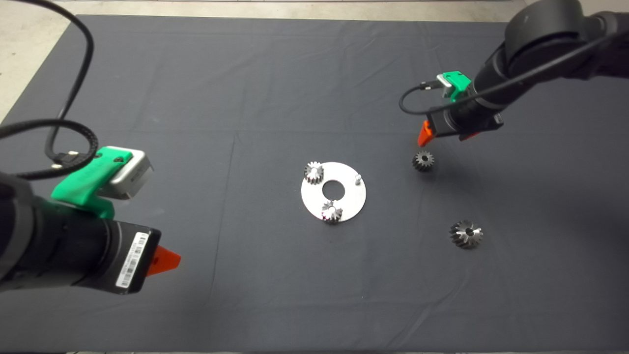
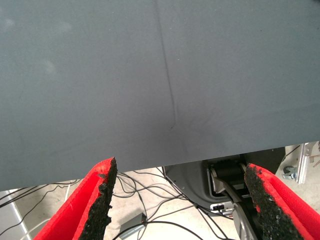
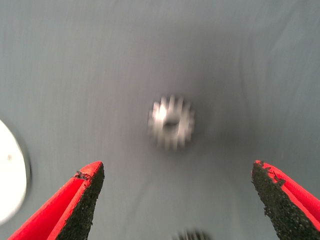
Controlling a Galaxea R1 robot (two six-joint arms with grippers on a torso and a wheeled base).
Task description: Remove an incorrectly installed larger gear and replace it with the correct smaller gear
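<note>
Steel disc (image 1: 344,204) lies near the middle of the table (image 1: 196,88), carrying two small gears (image 1: 313,172) on its near and left rim and one bare peg (image 1: 358,178) on its right side. That empty peg suggests the wrong gear is already off: the big gear (image 1: 466,234) sits flat on the mat, well apart from the disc, toward the table's near right, out of the way of the work.

Small gear (image 1: 423,161) lies loose between the disc and the table's right edge, flat with its hole up, so it can be pinched across its teeth. Right claw (image 1: 423,142) hangs just above and behind it, released, with the fingers (image 3: 85,200) spread wide either side of the gear (image 3: 171,121) in the wrist view; I judge it is lining up to grasp.

Left claw (image 1: 167,259) waits released near the table's near left corner, holding nothing; its fingers (image 2: 102,200) frame only mat and floor cables.
</note>
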